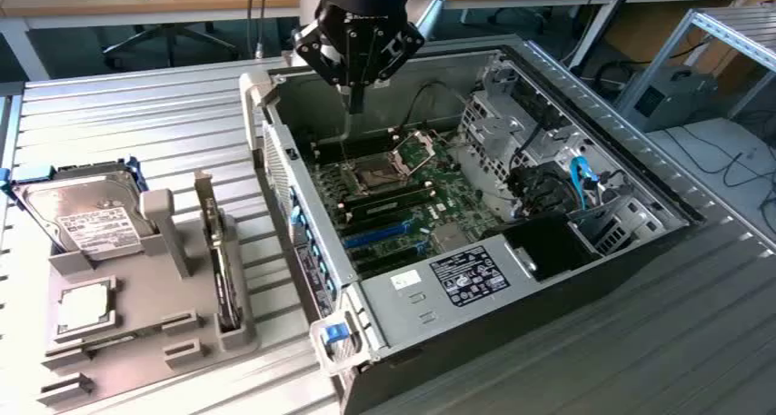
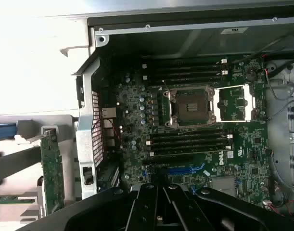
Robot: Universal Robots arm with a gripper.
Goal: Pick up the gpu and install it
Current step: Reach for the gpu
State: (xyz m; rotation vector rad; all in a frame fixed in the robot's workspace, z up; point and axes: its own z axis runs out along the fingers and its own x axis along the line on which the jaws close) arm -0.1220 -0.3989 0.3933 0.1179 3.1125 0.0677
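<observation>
Above the open computer case (image 1: 285, 174), the gripper (image 1: 354, 102) hangs with its fingers pressed together and nothing between them, while the gpu (image 1: 220, 251) stands on edge in the grey holder (image 1: 145, 292) on the table (image 1: 134, 124), well apart at the exterior view's left. Picking the card up cleanly would likely call for a square grip on its upper edge and a straight lift, clear of the hard drive (image 1: 91, 215) and CPU chip (image 1: 85, 304) sharing the holder. Inside the case lie the motherboard (image 1: 412, 211), its socket (image 1: 370, 174) uncovered, and a power supply (image 1: 467, 274).
</observation>
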